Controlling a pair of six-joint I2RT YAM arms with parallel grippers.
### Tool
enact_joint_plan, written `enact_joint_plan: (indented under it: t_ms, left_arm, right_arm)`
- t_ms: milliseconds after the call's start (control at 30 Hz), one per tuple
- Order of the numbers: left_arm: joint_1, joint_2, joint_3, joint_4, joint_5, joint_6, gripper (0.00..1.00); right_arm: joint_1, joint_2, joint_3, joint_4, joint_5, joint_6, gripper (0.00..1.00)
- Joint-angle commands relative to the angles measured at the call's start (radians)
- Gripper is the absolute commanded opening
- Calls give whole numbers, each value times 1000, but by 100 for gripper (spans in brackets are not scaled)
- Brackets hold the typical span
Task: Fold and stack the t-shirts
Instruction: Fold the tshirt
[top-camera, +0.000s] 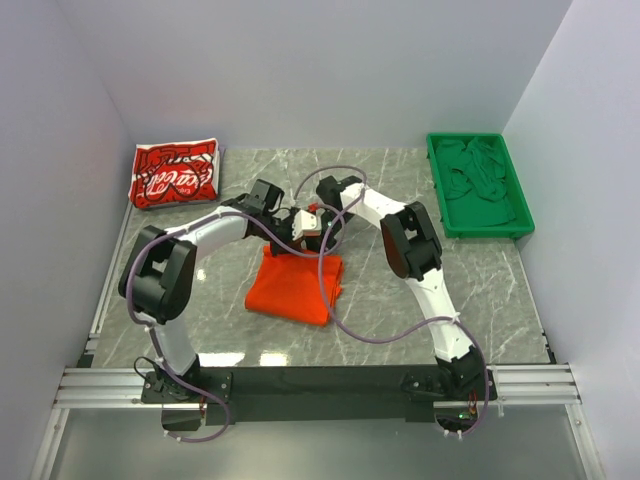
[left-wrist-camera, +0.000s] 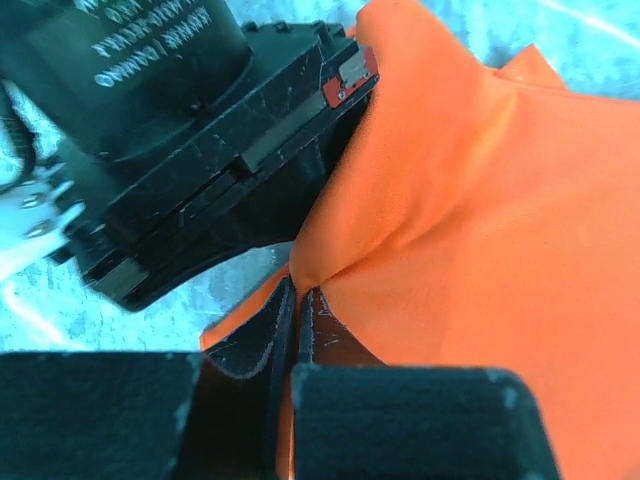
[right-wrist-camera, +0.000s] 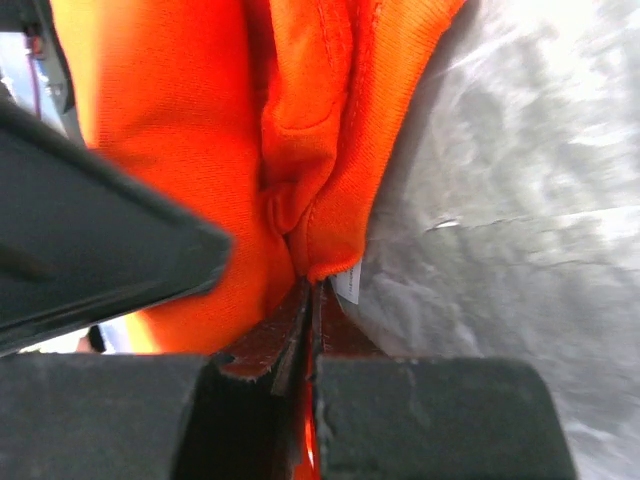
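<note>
Plain bright orange cloth t-shirt (top-camera: 297, 285), partly folded, mid-worktop (top-camera: 420, 290). Far edge pinched by left claw (left-wrist-camera: 298, 300) and right claw (right-wrist-camera: 310, 290), side by side, each clamped on a cloth fold. Folding step in hand. Next, probably: edge drawn over, released flat, then stacked with folded red logo-print t-shirt (top-camera: 175, 172), far left.

Plain orange t-shirt (left-wrist-camera: 480, 230) in black left gripper (left-wrist-camera: 297, 300); red t-shirt (top-camera: 175, 173), white script, left of it; green tray (top-camera: 490, 232) right; grey-marbled table (top-camera: 480, 290).

Grey marble-patterned tabletop (top-camera: 500, 300) — plain pale walls (top-camera: 320, 70) on three sides, even light.
</note>
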Motion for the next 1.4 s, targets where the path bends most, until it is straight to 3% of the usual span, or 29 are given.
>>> enact_joint_plan:
  t_ms: [0, 200, 367, 533, 600, 633, 667, 733, 900, 1200, 1367]
  left_arm:
    - [5, 22, 20, 80, -6, 33, 1]
    - [2, 47, 14, 108, -1, 28, 7]
    - [4, 88, 70, 85, -15, -14, 18]
    - [74, 124, 188, 24, 71, -131, 40]
    - [99, 93, 221, -17, 132, -134, 44]
    - [129, 82, 227, -31, 154, -139, 48]
    - [143, 73, 233, -51, 178, -140, 50]
    - [183, 59, 245, -134, 214, -116, 52]
    - [234, 87, 245, -241, 183, -57, 52]
    - [242, 185, 293, -340, 149, 28, 54]
    - [242, 209, 293, -335, 113, 59, 52]
  right_arm:
    - [-11, 26, 79, -21, 45, -25, 5]
    - [-45, 23, 157, -12, 172, 6, 14]
    - [-102, -34, 185, -13, 311, 38, 22]
    - [-190, -84, 194, -59, 307, 78, 32]
    - [-209, -112, 169, -78, 242, 89, 33]
    - [-214, -153, 147, -78, 226, 95, 40]
    - [-211, -176, 120, -67, 212, 98, 41]
    - [-203, -227, 43, -56, 165, 113, 48]
    - [-180, -247, -46, -12, 143, 125, 50]
    - [-151, -196, -65, -19, 158, 99, 50]
    - [-129, -177, -66, -59, 177, 47, 45]
